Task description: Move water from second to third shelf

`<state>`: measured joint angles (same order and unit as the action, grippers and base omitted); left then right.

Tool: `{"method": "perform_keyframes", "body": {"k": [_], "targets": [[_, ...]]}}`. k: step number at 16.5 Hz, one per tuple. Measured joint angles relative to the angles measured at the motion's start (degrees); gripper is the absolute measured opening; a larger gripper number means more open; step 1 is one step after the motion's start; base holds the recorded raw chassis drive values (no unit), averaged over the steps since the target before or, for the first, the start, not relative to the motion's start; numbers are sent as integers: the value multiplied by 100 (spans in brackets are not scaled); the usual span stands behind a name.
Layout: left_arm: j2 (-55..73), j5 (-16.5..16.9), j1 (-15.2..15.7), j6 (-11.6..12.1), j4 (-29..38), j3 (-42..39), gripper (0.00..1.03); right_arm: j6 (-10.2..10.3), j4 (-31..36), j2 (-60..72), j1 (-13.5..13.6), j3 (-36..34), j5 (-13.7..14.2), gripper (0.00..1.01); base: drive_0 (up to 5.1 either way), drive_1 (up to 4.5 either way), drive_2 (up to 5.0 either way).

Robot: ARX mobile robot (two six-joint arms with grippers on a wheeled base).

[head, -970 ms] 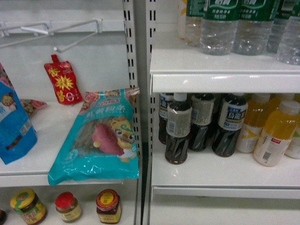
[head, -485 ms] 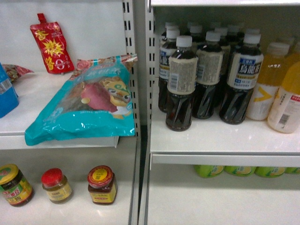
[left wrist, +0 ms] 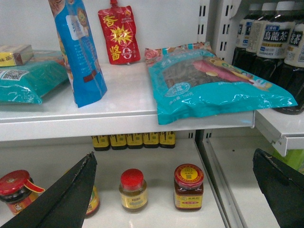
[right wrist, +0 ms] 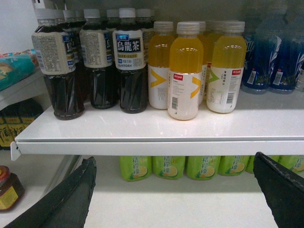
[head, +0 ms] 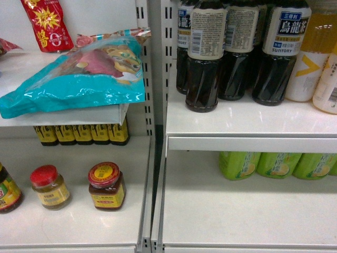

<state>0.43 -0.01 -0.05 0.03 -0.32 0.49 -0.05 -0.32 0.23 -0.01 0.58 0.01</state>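
The water is out of view in every frame. My left gripper (left wrist: 174,159) is open with its dark fingers (left wrist: 71,194) spread wide, in front of the lower left shelf with small jars (left wrist: 188,187). My right gripper (right wrist: 174,161) is also open and holds nothing. It hangs just below the front edge of the white shelf (right wrist: 156,135) that carries dark tea bottles (right wrist: 130,66) and yellow drink bottles (right wrist: 185,71). Neither gripper shows in the head view.
Green lemon-drink bottles (right wrist: 168,166) stand at the back of the shelf under the tea. Blue bottles (right wrist: 280,61) are at the right. A teal snack bag (left wrist: 213,85) overhangs the left shelf edge, beside a red pouch (left wrist: 118,35) and a blue bag (left wrist: 78,52). Slotted uprights (head: 158,105) divide the bays.
The head view has dropped: the water bottles on the upper shelf left the frame at the top, and the lower shelves with jars and green bottles came into view.
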Motion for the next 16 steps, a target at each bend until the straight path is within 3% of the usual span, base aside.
{"method": "perform_keyframes", "body": {"k": [16], "targets": [[0,0,0,0,0,0,98,0,2,0,0,0,0,98,0,0,0]]}}
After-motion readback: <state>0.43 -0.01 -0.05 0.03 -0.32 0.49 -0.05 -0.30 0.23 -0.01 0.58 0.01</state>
